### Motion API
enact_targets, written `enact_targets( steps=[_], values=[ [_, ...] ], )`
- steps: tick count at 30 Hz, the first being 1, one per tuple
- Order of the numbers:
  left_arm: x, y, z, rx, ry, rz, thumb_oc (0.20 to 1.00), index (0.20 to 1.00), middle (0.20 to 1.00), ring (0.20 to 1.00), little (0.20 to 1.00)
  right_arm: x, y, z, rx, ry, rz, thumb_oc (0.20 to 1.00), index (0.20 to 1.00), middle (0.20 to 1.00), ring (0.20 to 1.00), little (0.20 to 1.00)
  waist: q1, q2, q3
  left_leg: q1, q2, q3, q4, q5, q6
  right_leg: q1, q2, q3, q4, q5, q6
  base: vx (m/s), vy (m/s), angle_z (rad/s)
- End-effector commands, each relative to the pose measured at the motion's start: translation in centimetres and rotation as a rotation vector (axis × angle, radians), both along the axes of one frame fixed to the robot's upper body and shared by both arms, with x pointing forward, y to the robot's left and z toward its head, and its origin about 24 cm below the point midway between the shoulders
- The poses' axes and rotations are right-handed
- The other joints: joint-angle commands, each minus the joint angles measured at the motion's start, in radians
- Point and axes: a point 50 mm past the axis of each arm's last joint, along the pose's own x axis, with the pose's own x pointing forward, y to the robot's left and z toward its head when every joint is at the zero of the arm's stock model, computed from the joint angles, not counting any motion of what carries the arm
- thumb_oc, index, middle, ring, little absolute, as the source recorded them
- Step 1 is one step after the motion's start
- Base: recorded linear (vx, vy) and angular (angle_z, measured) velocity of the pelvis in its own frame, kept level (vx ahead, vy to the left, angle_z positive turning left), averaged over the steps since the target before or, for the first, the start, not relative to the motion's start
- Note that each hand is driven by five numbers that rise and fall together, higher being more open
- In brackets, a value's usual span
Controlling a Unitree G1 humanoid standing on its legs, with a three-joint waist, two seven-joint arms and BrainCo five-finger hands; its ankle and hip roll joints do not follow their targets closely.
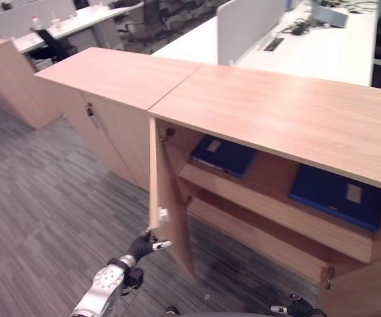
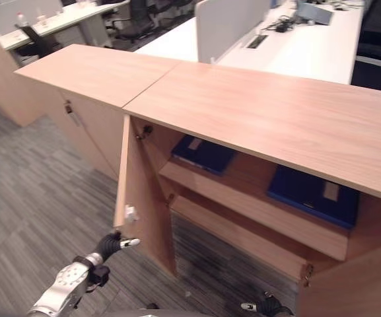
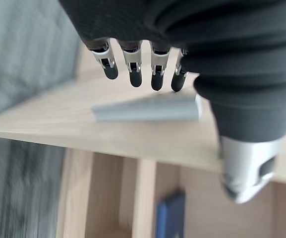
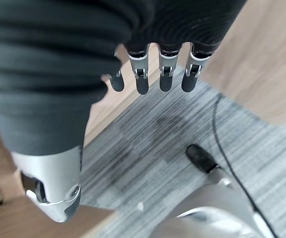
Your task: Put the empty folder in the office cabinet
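1. Cabinet (image 1: 276,112): long wooden unit, flat top, grey carpet (image 1: 38,198) in front. Behind it, white desks (image 1: 329,53) with a partition panel (image 1: 243,26).
2. Door (image 1: 170,205): swung out towards the robot, edge-on, small white catch on its inner face. Neighbouring door to the left closed.
3. Shelf (image 1: 269,208): runs across the open compartment, another board below it.
4. Folders: two dark blue ones lie flat on the shelf, one (image 1: 339,195) at the right, one (image 1: 223,155) further left near the hinge side. Cannot tell which is the empty one.
5. Left hand (image 1: 144,246): beside the door's free edge, near its top corner, holding nothing; fingers (image 3: 133,74) straight and slightly apart, pointing at the door.
6. Right hand (image 2: 269,307): at the lower edge, over the carpet before the cabinet, empty; fingers (image 4: 165,77) straight, spread a little.
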Motion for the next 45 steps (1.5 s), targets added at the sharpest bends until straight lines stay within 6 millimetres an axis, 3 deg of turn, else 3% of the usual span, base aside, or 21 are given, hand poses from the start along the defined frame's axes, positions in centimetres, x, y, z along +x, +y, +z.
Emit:
enact_targets(
  steps=[1,3,6,9,10,12,17,20,21,22,25,31,34,35,42,43,45],
  values=[
    [3.9,-1.3,4.6,-0.033,-0.24,-0.069,1.0,1.0,1.0,1.0,1.0,3.9,0.7,0.9,-0.005,-0.092,0.056,1.0,1.0,1.0,1.0,1.0,-0.028,-0.002,0.056,-0.068,0.027,-0.081,-0.006,0.107,-0.044,0.084,-0.006,0.027,0.008,-0.092,0.049,-0.09,-0.118,-0.36],
    [4.1,-2.0,4.6,-0.063,-0.242,-0.061,1.0,1.0,1.0,1.0,1.0,4.5,0.4,1.2,-0.016,-0.108,0.063,1.0,1.0,1.0,1.0,1.0,-0.038,0.016,0.063,-0.073,0.041,-0.086,-0.005,0.119,-0.054,0.066,0.002,0.05,0.008,-0.094,0.045,-0.1,-0.087,-0.38],
    [4.6,-2.8,5.0,-0.102,-0.255,-0.048,1.0,1.0,1.0,1.0,1.0,5.7,0.5,1.6,-0.018,-0.143,0.08,1.0,1.0,1.0,1.0,1.0,-0.049,0.011,0.076,-0.085,0.041,-0.135,0.021,0.111,-0.062,0.049,-0.001,0.085,0.008,-0.094,0.043,-0.06,-0.052,-0.61],
    [4.9,-3.2,5.4,-0.115,-0.279,-0.029,1.0,1.0,1.0,1.0,1.0,6.9,1.0,2.0,-0.017,-0.168,0.113,1.0,1.0,1.0,1.0,1.0,-0.012,-0.022,0.089,-0.119,-0.044,-0.401,0.066,0.031,-0.045,0.008,-0.013,0.157,0.008,-0.077,0.037,-0.01,-0.106,-0.72],
    [5.0,-3.2,5.4,-0.115,-0.28,-0.029,1.0,1.0,1.0,1.0,1.0,6.9,1.0,2.0,-0.017,-0.168,0.113,1.0,1.0,1.0,1.0,1.0,-0.012,-0.021,0.087,-0.124,-0.043,-0.401,0.067,0.034,-0.045,0.004,-0.012,0.157,0.008,-0.073,0.037,0.01,-0.079,-1.11],
    [5.1,-3.0,5.6,-0.109,-0.29,-0.012,1.0,1.0,1.0,1.0,1.0,6.6,1.3,1.7,-0.012,-0.155,0.122,1.0,1.0,1.0,1.0,1.0,0.002,-0.039,0.082,-0.116,-0.113,-0.541,0.052,-0.026,-0.027,-0.012,0.005,0.217,0.008,-0.063,0.031,0.1,-0.08,-0.94],
    [5.0,-1.5,5.0,-0.06,-0.273,0.044,1.0,1.0,1.0,1.0,1.0,5.2,1.8,1.0,0.015,-0.117,0.108,1.0,1.0,1.0,1.0,1.0,-0.014,-0.056,0.058,-0.043,-0.11,-0.502,0.01,-0.041,-0.013,0.014,0.018,0.244,0.008,-0.063,0.026,0.14,0.02,-0.66],
    [5.5,0.6,4.5,0.024,-0.26,0.125,1.0,1.0,1.0,1.0,1.0,4.5,2.6,0.6,0.049,-0.107,0.107,1.0,1.0,1.0,1.0,1.0,-0.032,-0.075,0.046,-0.002,-0.111,-0.471,-0.018,-0.049,-0.002,0.021,0.014,0.263,0.016,-0.056,0.028,0.1,0.068,-0.38],
    [6.0,2.3,4.1,0.097,-0.248,0.175,1.0,1.0,1.0,1.0,1.0,4.2,2.9,0.4,0.058,-0.096,0.122,1.0,1.0,1.0,1.0,1.0,-0.043,-0.085,0.036,0.014,-0.113,-0.447,-0.029,-0.055,0.002,0.019,0.013,0.275,0.02,-0.051,0.032,0.08,0.078,-0.29],
    [6.1,2.3,4.1,0.098,-0.248,0.176,1.0,1.0,1.0,1.0,1.0,4.2,3.0,0.4,0.058,-0.096,0.122,1.0,1.0,1.0,1.0,1.0,-0.041,-0.085,0.037,0.015,-0.113,-0.446,-0.029,-0.055,0.003,0.019,0.012,0.276,0.02,-0.051,0.032,0.07,0.087,-0.26],
    [7.3,4.9,4.2,0.217,-0.24,0.24,1.0,1.0,1.0,1.0,1.0,3.7,3.2,0.2,0.066,-0.079,0.144,1.0,1.0,1.0,1.0,1.0,-0.057,-0.098,0.023,0.026,-0.119,-0.412,-0.033,-0.07,0.01,0.007,0.004,0.293,0.022,-0.039,0.045,0.05,0.085,-0.23],
    [10.1,10.2,6.9,0.373,-0.268,0.391,1.0,1.0,1.0,1.0,1.0,2.7,3.8,-0.2,0.097,-0.063,0.145,1.0,1.0,1.0,1.0,1.0,-0.099,-0.124,0.012,0.042,-0.134,-0.347,-0.033,-0.101,0.029,-0.042,-0.022,0.336,0.062,-0.015,0.077,0.02,0.109,-0.27],
    [10.6,11.5,7.7,0.417,-0.272,0.414,1.0,1.0,1.0,1.0,1.0,2.3,4.0,-0.3,0.105,-0.053,0.146,1.0,1.0,1.0,1.0,1.0,-0.108,-0.132,0.012,0.053,-0.14,-0.33,-0.033,-0.11,0.034,-0.053,-0.028,0.348,0.073,-0.009,0.088,-0.01,0.11,-0.31],
    [11.2,12.7,8.8,0.466,-0.284,0.433,1.0,1.0,1.0,1.0,1.0,2.0,3.9,-0.4,0.111,-0.049,0.141,1.0,1.0,1.0,1.0,1.0,-0.122,-0.136,0.014,0.057,-0.146,-0.316,-0.033,-0.116,0.038,-0.068,-0.036,0.356,0.086,-0.002,0.1,-0.02,0.093,-0.38],
    [12.7,13.7,11.1,0.527,-0.331,0.45,1.0,1.0,1.0,1.0,1.0,1.4,3.5,-0.5,0.109,-0.039,0.097,1.0,1.0,1.0,1.0,1.0,-0.142,-0.145,0.023,0.062,-0.159,-0.291,-0.033,-0.129,0.048,-0.102,-0.052,0.371,0.116,0.024,0.116,-0.05,0.079,-0.22],
    [13.0,12.5,11.4,0.509,-0.371,0.416,1.0,1.0,1.0,1.0,1.0,0.9,3.4,-0.6,0.114,-0.034,0.056,1.0,1.0,1.0,1.0,1.0,-0.147,-0.149,0.03,0.062,-0.164,-0.29,-0.033,-0.132,0.051,-0.113,-0.062,0.371,0.124,0.037,0.116,-0.04,0.051,-0.12],
    [13.0,12.0,11.3,0.493,-0.379,0.411,1.0,1.0,1.0,1.0,1.0,1.0,3.3,-0.6,0.112,-0.039,0.042,1.0,1.0,1.0,1.0,1.0,-0.147,-0.152,0.037,0.061,-0.163,-0.286,-0.033,-0.132,0.052,-0.129,-0.064,0.369,0.134,0.06,0.116,-0.07,0.022,-0.05]
  ],
)
